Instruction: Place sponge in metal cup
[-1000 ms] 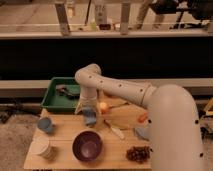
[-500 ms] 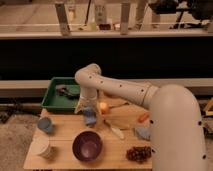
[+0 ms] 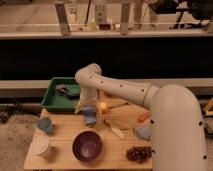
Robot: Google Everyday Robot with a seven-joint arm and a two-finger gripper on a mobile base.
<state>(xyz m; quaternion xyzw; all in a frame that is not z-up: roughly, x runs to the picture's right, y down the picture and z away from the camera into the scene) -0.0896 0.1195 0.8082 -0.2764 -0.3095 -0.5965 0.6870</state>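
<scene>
A blue sponge (image 3: pixel 90 118) lies on the wooden table (image 3: pixel 65 135), near its middle. My gripper (image 3: pixel 86 107) points down right above the sponge, at its top edge; whether it touches the sponge I cannot tell. The grey-blue metal cup (image 3: pixel 45 125) stands upright at the table's left, well left of the sponge. My white arm (image 3: pixel 125 92) reaches in from the right.
A green tray (image 3: pixel 52 95) with a dark object sits at the back left. A white cup (image 3: pixel 42 147), a purple bowl (image 3: pixel 87 146), a yellow-orange fruit (image 3: pixel 103 106), a white utensil (image 3: pixel 115 131), an orange carrot (image 3: pixel 143 117), a blue cloth (image 3: pixel 142 133) and dark grapes (image 3: pixel 138 153) lie on the table.
</scene>
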